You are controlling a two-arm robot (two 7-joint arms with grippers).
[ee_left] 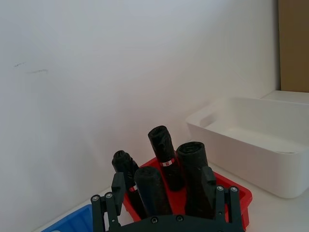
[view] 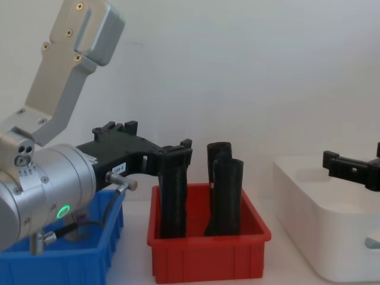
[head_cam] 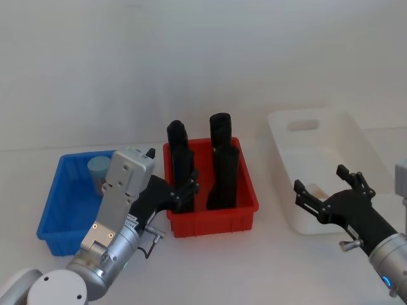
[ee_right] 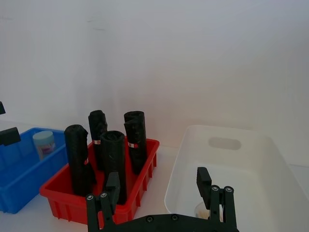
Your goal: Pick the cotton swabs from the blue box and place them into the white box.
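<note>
Both spread: left gripper [head_cam: 184,189], right gripper [head_cam: 320,179] (well apart).

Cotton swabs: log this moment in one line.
cotton swab jar in blue box | left gripper open by red bin | right gripper open over white box

Black rolls block the middle, and both boxes are open from above

The tall black objects [head_cam: 222,162] in the red bin [head_cam: 213,219] rise well above its rim, between the blue box [head_cam: 54,213] and the white box [head_cam: 356,136]. Your left gripper [ee_left: 163,183], fingers spread, hangs right against the left-hand ones. The cotton-swab jar [head_cam: 97,168] sits at the blue box's far end with bare floor nearer you. Your right gripper [head_cam: 321,181], fingers apart, hovers over the white box's near edge
</note>
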